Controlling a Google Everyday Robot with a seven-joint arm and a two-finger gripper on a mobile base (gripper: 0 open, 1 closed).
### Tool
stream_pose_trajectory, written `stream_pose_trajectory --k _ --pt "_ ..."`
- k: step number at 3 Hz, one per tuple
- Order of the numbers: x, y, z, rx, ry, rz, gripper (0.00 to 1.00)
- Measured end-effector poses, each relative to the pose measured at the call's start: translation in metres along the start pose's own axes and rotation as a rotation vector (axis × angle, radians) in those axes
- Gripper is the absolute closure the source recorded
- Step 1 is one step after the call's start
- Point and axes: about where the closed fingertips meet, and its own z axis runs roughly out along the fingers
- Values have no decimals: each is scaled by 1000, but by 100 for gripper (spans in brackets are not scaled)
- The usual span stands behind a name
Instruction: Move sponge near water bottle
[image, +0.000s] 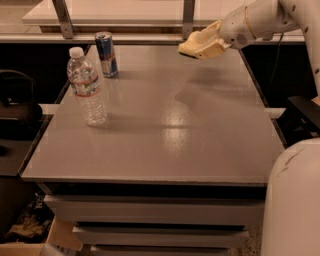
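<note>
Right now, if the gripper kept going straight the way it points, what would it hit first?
Raised at the far right with the sponge, the gripper points left, slightly down. Probably the can, or else the water bottle; depth is unclear.

The grey bench (200, 150) carries two things, both on its left side. The clear water bottle (87, 89) stands upright near the left edge, and a blue-and-silver can (106, 54) stands upright behind it by the far edge, near but apart. The pincer (212, 42) hangs above the far right part, clamped on the sponge (196, 46), off the surface.
</note>
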Motion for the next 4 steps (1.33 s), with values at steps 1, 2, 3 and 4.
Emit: stream_pose_trajectory --k 1,2,3,4 --pt "-22 27 5 -124 -62 -96 100" --pt "-38 58 9 -254 -122 -179 100" --pt "-48 76 7 -317 -164 -236 100" --pt "-48 76 7 -317 -164 -236 100"
